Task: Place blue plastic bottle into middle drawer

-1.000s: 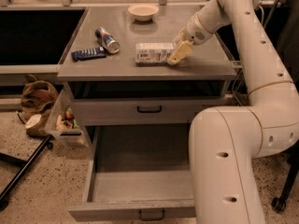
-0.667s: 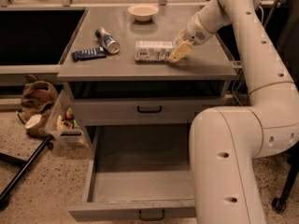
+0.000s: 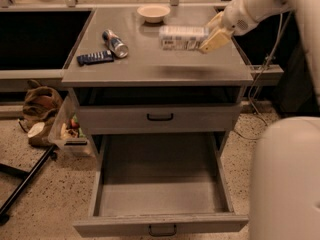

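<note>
The blue plastic bottle (image 3: 182, 37), clear with a pale printed label, lies sideways in the air just above the grey tabletop (image 3: 160, 66), with its blurred shadow below it. My gripper (image 3: 214, 33) is at the bottle's right end and shut on it, reaching in from the upper right. The middle drawer (image 3: 160, 186), wide and deep with a plain grey inside, is pulled out wide open below the table's front, with its dark loop handle (image 3: 162, 230) at the bottom edge. Nothing lies in it.
A closed shallower drawer (image 3: 160, 117) with a black handle sits above the open one. On the table are a white bowl (image 3: 153, 12), a blue-and-silver can (image 3: 115, 43) and a dark blue packet (image 3: 95, 58). A bag (image 3: 40, 106) and a bin (image 3: 70, 131) stand on the floor at the left. My white body (image 3: 285, 179) fills the lower right.
The bottle lay on the tabletop with the gripper at its right end; now it is lifted off the surface and carried slightly up and right.
</note>
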Motion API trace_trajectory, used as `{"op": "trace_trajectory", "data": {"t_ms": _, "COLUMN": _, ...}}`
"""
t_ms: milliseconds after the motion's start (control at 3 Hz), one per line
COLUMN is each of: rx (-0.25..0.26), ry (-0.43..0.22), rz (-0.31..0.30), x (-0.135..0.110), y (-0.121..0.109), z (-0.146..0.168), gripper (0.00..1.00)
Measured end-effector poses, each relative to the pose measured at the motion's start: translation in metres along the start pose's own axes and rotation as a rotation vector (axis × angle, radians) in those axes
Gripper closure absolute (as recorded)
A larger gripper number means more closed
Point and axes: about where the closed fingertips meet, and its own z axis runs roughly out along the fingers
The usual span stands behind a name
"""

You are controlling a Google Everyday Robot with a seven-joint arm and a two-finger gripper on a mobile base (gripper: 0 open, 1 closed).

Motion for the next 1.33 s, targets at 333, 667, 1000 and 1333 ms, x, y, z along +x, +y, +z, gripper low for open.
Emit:
{"op": "trace_trajectory", "data": {"t_ms": 333, "rx": 0.199, "ry": -0.066, "rz": -0.063, "x": -0.017, "y": 0.006, "z": -0.097, "gripper": 1.0}}
{"op": "trace_trajectory", "data": {"t_ms": 667, "rx": 0.365, "ry": -0.197, "rz": -0.192, "x": -0.09, "y": 0.046, "z": -0.187, "gripper": 1.0}}
{"op": "trace_trajectory", "data": {"t_ms": 1000, "rx": 0.484, "ry": -0.343, "rz": -0.336, "x": -0.18, "y": 0.108, "z": -0.242, "gripper": 1.0}}
{"op": "trace_trajectory", "data": {"t_ms": 1333, "rx": 0.522, "ry": -0.403, "rz": -0.359, "x": -0.198, "y": 0.128, "z": -0.241, "gripper": 1.0}}
